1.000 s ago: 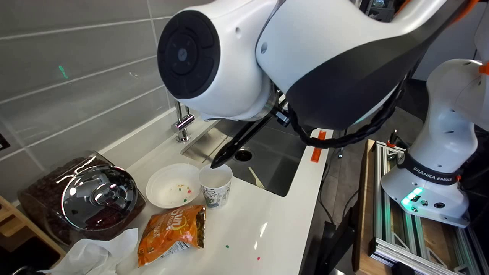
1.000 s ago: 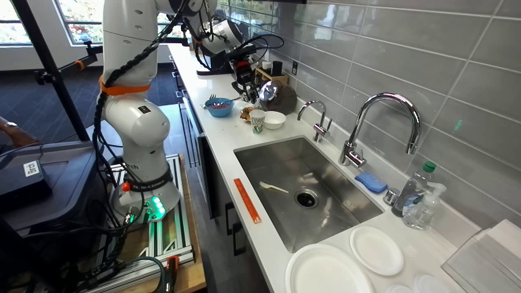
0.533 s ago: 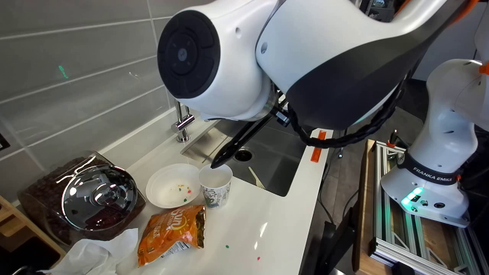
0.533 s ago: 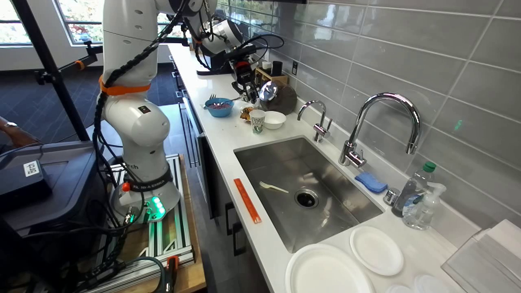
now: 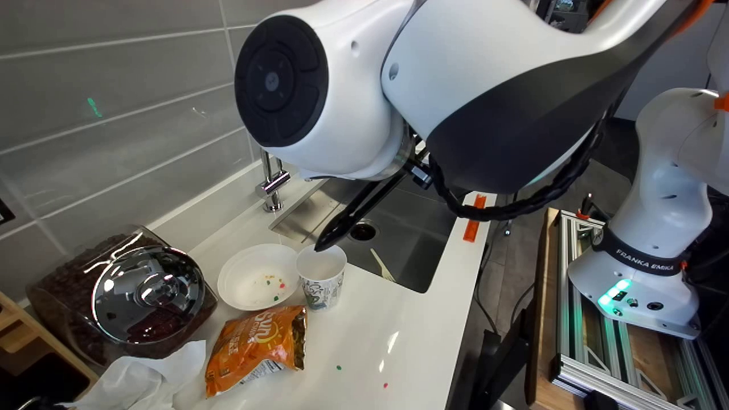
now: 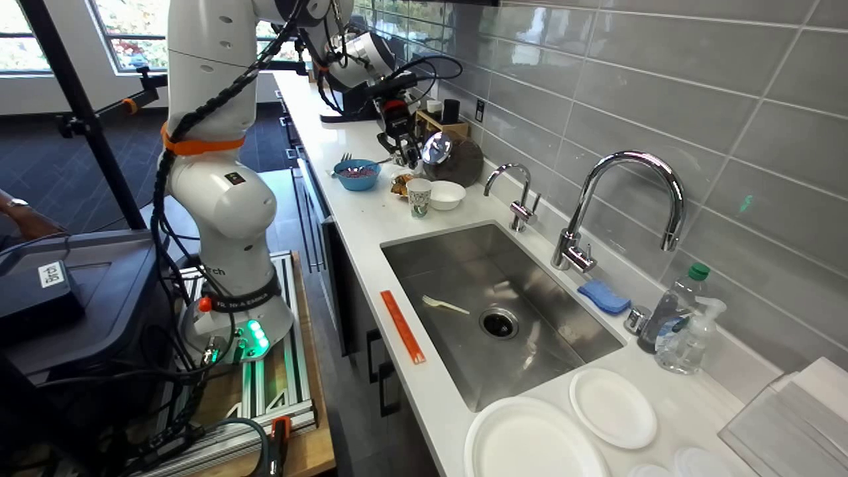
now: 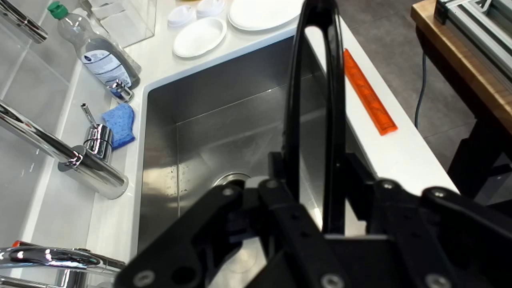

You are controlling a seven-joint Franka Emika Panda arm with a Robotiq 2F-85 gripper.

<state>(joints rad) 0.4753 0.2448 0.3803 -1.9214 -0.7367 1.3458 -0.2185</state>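
In the wrist view my gripper [image 7: 314,167] is shut on what look like black tongs [image 7: 336,112], two long arms that join at their far end. Beneath them lies the steel sink. An exterior view has the dark tongs end [image 5: 338,228] in line with the rim of a white patterned paper cup [image 5: 322,285]; whether they touch cannot be told. A white bowl [image 5: 242,273] with colored bits stands beside the cup, and an orange chip bag [image 5: 259,344] lies in front. The arm hides my gripper there; elsewhere it shows small and dark [image 6: 403,140], above the counter.
A glass jar [image 5: 62,290] with a shiny lid stands by the wall. Also there: sink [image 6: 430,351] with a pale utensil [image 6: 445,305], orange strip [image 6: 402,328], faucet [image 6: 672,192], blue sponge [image 7: 120,122], soap bottle [image 7: 102,56], white plates [image 6: 533,440], blue bowl [image 6: 358,182].
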